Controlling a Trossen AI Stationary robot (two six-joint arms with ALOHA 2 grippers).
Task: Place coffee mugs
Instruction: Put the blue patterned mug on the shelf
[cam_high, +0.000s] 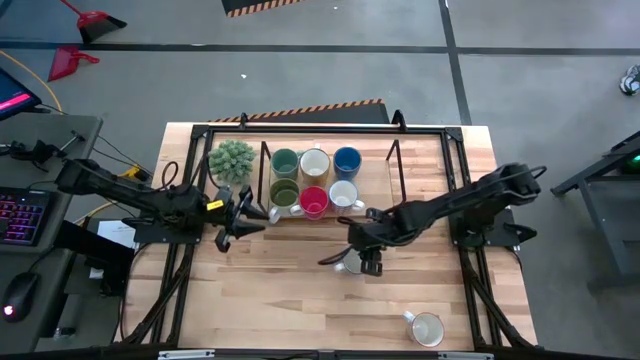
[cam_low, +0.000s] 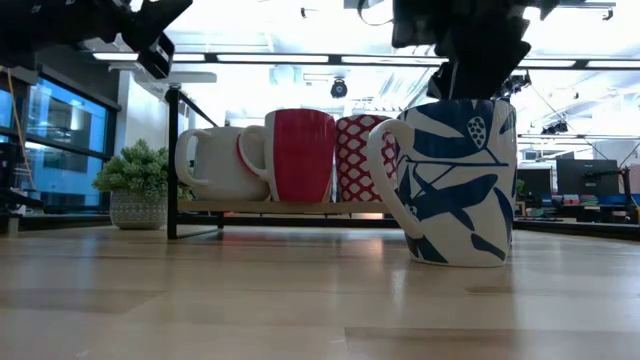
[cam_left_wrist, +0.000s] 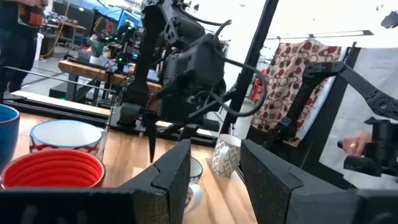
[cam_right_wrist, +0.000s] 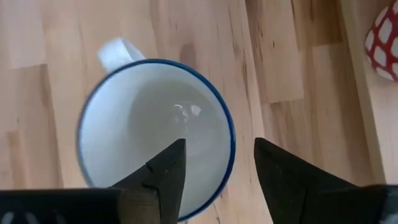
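A white mug with a blue rim and a blue leaf print (cam_low: 455, 180) stands upright on the table (cam_high: 300, 290) in front of the tray. My right gripper (cam_right_wrist: 221, 168) hangs open over it from above. One finger is inside the mug's mouth (cam_right_wrist: 155, 137) and one outside its wall, and no touch shows. Teal-green (cam_high: 285, 160), cream (cam_high: 315, 162), blue (cam_high: 347, 160), olive-green (cam_high: 285, 190), red (cam_high: 313, 201) and red-checked (cam_high: 343, 194) mugs stand on the tray. My left gripper (cam_left_wrist: 214, 168) is open at the tray's left front corner, beside a white mug (cam_high: 275, 212).
A spiky green potted plant (cam_high: 232, 160) stands at the tray's left end. A dark metal frame (cam_high: 395, 150) surrounds the wooden tray board. Another white mug (cam_high: 427, 327) sits near the table's near right edge. Bare wood lies between the tray and the near edge.
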